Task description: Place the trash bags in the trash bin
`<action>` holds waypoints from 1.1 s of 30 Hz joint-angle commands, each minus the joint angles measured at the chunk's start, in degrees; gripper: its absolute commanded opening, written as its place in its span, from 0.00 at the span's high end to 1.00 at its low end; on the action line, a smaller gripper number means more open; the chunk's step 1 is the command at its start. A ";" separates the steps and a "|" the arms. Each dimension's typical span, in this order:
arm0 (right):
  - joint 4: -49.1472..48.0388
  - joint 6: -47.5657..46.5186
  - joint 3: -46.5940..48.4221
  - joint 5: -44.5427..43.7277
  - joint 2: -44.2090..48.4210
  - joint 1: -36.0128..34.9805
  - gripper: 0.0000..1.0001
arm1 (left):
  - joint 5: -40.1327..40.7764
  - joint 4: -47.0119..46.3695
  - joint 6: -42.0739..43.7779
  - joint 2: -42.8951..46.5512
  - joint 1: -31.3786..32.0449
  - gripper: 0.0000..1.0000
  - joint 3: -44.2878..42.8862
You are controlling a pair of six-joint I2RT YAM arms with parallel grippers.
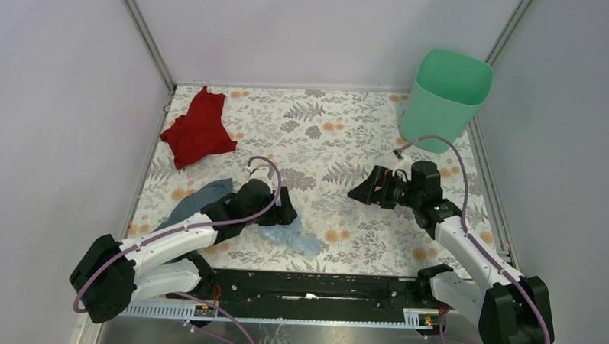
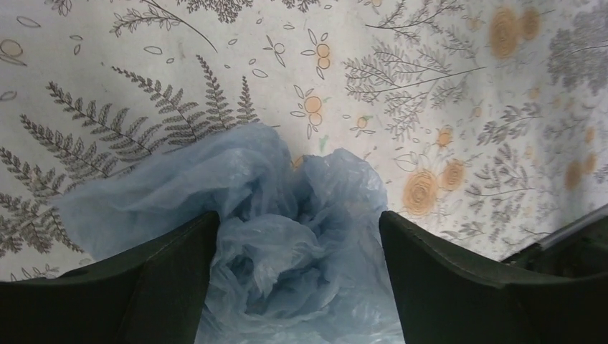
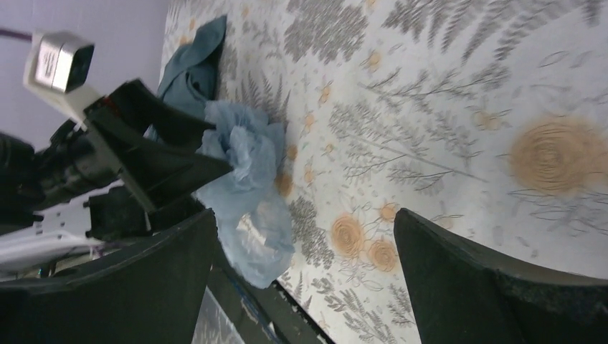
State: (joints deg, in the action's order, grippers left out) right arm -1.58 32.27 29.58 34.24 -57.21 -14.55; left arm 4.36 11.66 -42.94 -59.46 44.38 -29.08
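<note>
The pale-blue trash bag [image 1: 293,237] lies crumpled on the floral table near the front edge. My left gripper [image 1: 285,209] is down over it, jaws open, with the bunched film [image 2: 287,244] filling the gap between the two fingers. In the right wrist view the bag [image 3: 247,154] shows with the left gripper [image 3: 165,154] straddling it. My right gripper [image 1: 360,191] hovers open above the middle of the table, pointing left toward the bag, nothing between its fingers [image 3: 459,279]. The mint-green trash bin [image 1: 449,97] stands upright at the far right corner.
A red cloth [image 1: 198,130] lies at the far left. A grey-blue cloth [image 1: 197,200] lies beside the left arm, just left of the bag. White walls enclose the table on three sides. A black rail [image 1: 320,283] runs along the near edge.
</note>
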 commanded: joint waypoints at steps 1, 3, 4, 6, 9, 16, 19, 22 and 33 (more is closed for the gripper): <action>-5.28 1.06 -0.69 4.10 -2.24 -5.40 0.00 | 2.81 -6.05 -0.81 -2.14 0.83 0.21 0.76; -7.15 2.17 -1.59 4.80 -3.72 -8.32 0.00 | 2.57 -7.69 -1.19 -2.13 0.88 0.32 1.39; -8.90 2.89 -2.21 5.18 -4.48 -9.74 0.00 | 2.28 -8.54 -1.43 -1.88 0.88 0.38 1.81; -11.35 4.22 -3.26 5.60 -6.21 -12.71 0.00 | 1.60 -10.53 -1.95 -1.06 0.88 0.49 2.52; -13.97 5.18 -4.43 6.05 -8.44 -16.91 0.00 | 0.93 -14.41 -3.02 0.34 0.88 0.60 3.88; -16.08 17.98 -7.43 -0.92 -9.98 -18.16 0.00 | -0.63 -27.94 -4.47 8.54 0.88 0.70 9.98; -14.42 26.80 -8.43 -6.33 -8.99 -18.22 0.00 | -1.54 -33.65 -3.50 11.68 0.88 0.70 11.71; -17.36 34.79 -9.43 -5.39 -8.35 -18.66 0.00 | -2.38 -37.46 -2.42 13.78 0.88 0.70 12.42; -26.83 53.64 -13.03 -10.99 1.18 -20.60 0.00 | -1.14 -42.05 -0.28 16.81 0.88 0.71 13.32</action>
State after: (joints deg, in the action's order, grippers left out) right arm -21.23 75.61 18.61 26.72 -58.02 -34.33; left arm 2.83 -24.64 -44.62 -43.13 45.04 -16.49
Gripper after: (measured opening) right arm 0.994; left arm 0.299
